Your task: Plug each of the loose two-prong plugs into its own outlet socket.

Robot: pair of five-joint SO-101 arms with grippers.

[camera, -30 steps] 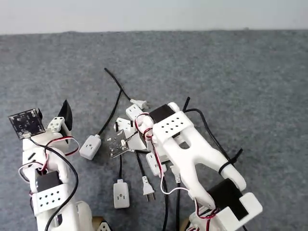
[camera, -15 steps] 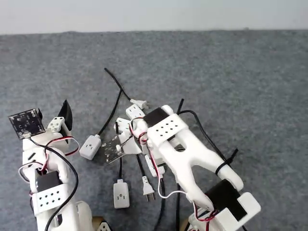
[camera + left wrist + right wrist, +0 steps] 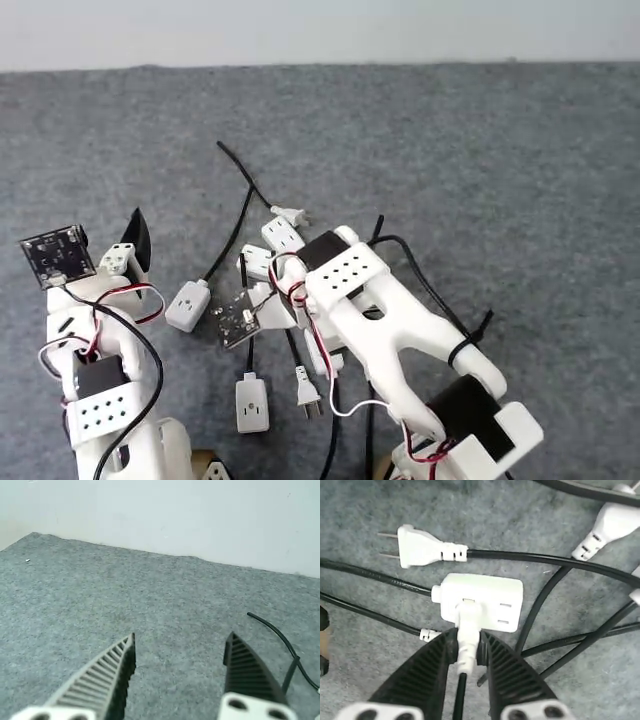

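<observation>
The right claw [image 3: 467, 635] is clamped on a white two-prong plug [image 3: 468, 620], whose nose is set against a white rectangular outlet socket block [image 3: 490, 600]. Just beside the block, a second white plug [image 3: 422, 547] is laid loose on the grey felt tabletop [image 3: 370, 510]. The left claw [image 3: 181, 636] is held spread apart, well off to the side.
</observation>
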